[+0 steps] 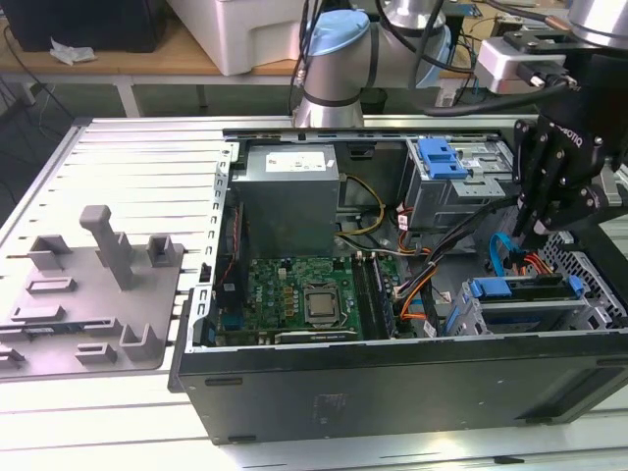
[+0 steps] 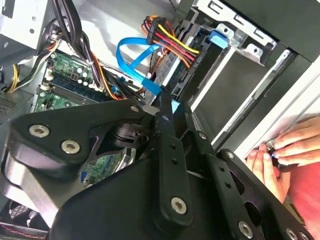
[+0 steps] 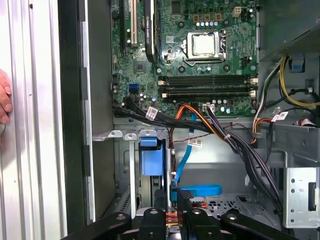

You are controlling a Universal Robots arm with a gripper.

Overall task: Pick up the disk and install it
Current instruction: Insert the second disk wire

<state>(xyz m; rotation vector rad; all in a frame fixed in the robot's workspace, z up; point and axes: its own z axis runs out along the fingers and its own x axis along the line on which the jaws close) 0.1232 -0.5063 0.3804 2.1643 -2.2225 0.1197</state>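
Observation:
The disk (image 1: 520, 292), silver with a blue carrier rail, lies flat in the lower drive cage at the exterior view's right, inside the open computer case. In the first wrist view the blue end of its carrier (image 3: 151, 157) sticks out of the cage slot. The second wrist view has it (image 2: 218, 38) beside the red, yellow and orange power wires. My black gripper (image 1: 535, 234) hangs just above the cage, over the blue cable. Its fingertips stand a narrow gap apart (image 3: 171, 197) with nothing between them, a short way from the disk and not touching it.
A blue latch bracket (image 1: 442, 157) tops the upper drive cage. Thin blue cables (image 3: 187, 160) and black wire bundles (image 3: 235, 145) cross the space beside the gripper. The motherboard (image 1: 304, 294) and power supply (image 1: 289, 196) fill the case. A person's hands are beside the case. A grey fixture (image 1: 98, 285) lies on the table.

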